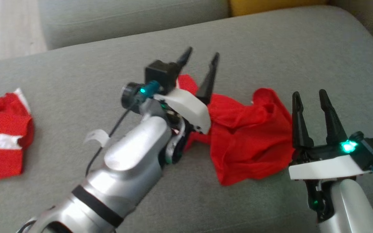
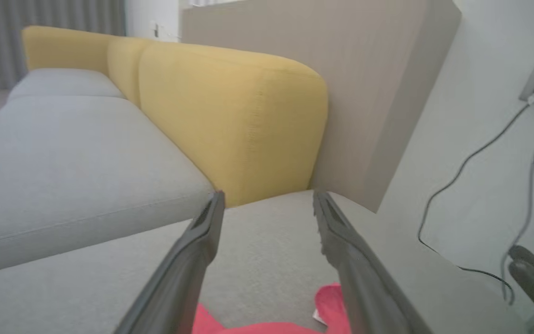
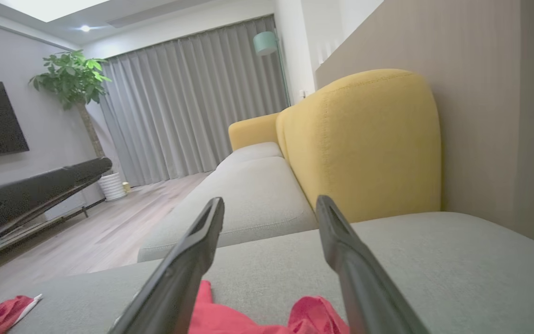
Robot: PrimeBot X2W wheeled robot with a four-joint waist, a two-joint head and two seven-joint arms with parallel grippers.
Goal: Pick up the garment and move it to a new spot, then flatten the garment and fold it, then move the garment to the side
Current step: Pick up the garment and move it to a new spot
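A red garment (image 1: 248,136) is seen lying near the middle of the grey sofa seat (image 1: 76,81). It is bunched up in a loose heap, full of folds and bumps, and is not laid flat. A small white bit is seen at its far edge.

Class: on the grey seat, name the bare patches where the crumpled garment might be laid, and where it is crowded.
Bare: the seat cushion between the red-and-white garment and the left gripper; also the far strip beyond the crumpled red garment. Crowded: centre-right, where the left gripper and right gripper flank that garment.
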